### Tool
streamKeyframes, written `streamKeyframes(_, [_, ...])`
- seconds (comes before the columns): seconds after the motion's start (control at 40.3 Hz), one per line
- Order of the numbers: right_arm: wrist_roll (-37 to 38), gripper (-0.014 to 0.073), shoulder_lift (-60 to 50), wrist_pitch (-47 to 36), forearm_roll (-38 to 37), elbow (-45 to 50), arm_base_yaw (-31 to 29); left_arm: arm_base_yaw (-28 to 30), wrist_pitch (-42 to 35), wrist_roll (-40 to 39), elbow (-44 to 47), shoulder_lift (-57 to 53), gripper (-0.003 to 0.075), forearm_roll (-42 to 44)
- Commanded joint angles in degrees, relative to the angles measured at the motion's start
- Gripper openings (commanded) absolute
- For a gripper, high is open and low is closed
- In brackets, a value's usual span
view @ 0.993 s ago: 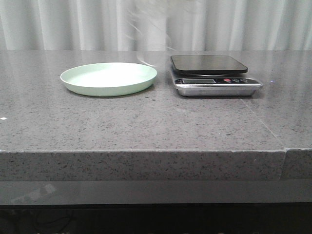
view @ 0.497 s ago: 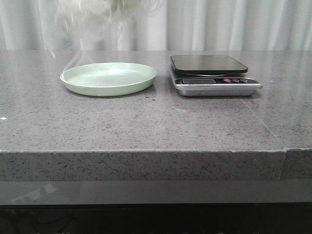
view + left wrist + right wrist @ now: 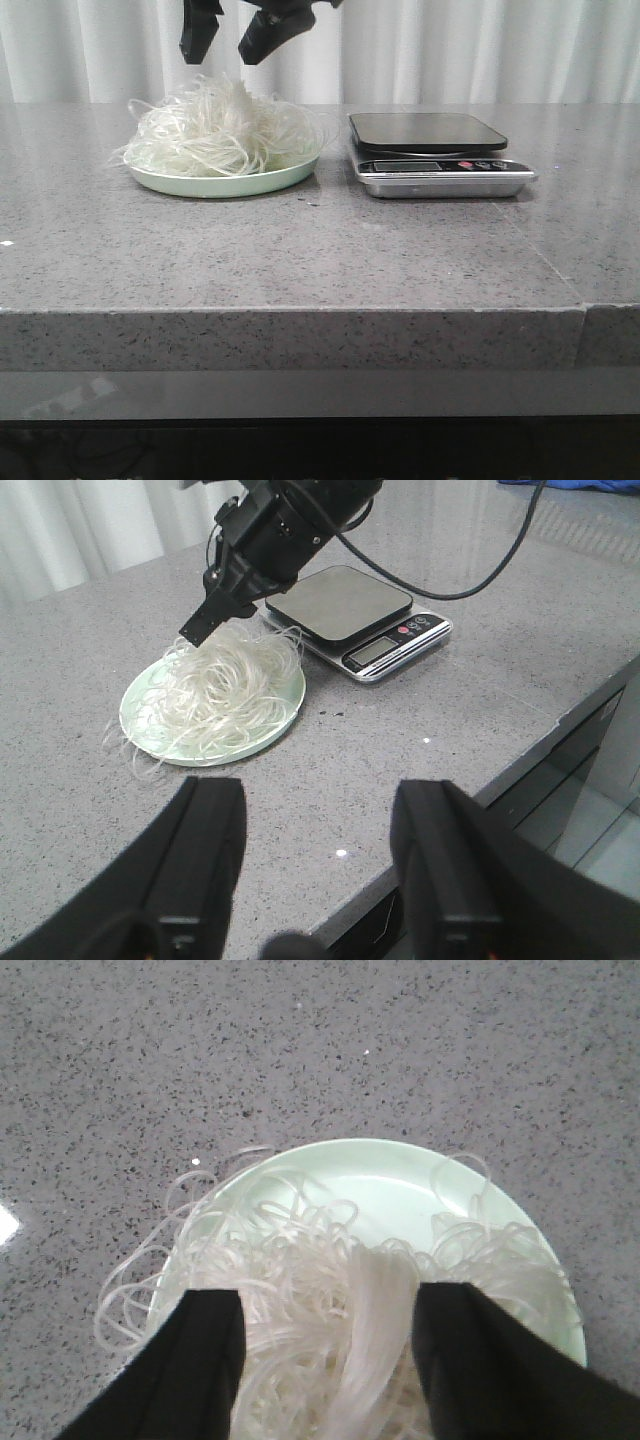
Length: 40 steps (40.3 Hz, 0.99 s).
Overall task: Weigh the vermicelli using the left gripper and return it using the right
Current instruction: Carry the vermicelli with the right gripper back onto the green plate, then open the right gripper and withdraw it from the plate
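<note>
Front view shows the right hand (image 3: 232, 45) hanging just above the vermicelli (image 3: 222, 136) with its fingers spread wide, gripping nothing. Right under that hand, the noodle tangle sits piled on the pale green plate (image 3: 290, 174), a few loops spilling over the rim onto the counter (image 3: 320, 250). Beside the plate is the scale (image 3: 438, 152), nothing on it. The left hand (image 3: 320, 830) is well back from all this near the counter edge, also wide open and holding nothing.

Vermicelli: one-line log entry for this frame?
vermicelli: on plate | right gripper: open, above it | left gripper: open, apart | scale: beside plate
</note>
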Motion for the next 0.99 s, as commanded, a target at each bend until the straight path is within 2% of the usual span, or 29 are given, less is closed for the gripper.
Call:
streamKeyframes(0.0, [-0.69, 0.0507, -6.68, -1.03, 0.25, -2.25, -0.43, -0.21, -4.44, -0.38, -1.43, 0.4, 0.0419, 0.05])
streamKeyframes(0.273, [-0.29, 0.0507, -18.29, 9.56, -2.5, -1.96, -0.64, -0.21, -4.44, -0.38, -1.43, 0.4, 0.0419, 0.05])
streamKeyframes(0.373, [0.44, 0.0507, -23.18, 11.07, -3.89, 0.08, -0.64, -0.21, -4.44, -0.38, -1.43, 0.4, 0.0419, 0.05])
streamKeyframes(0.77, [0.93, 0.0507, -44.55, 5.35, -4.6, 25.43, -0.64, -0.21, -4.44, -0.38, -1.43, 0.4, 0.0419, 0.05])
streamKeyframes(0.969, [1.83, 0.0507, -54.71, 5.41, -6.12, 36.93, -0.64, -0.21, -4.44, -0.38, -1.43, 0.4, 0.0419, 0.05])
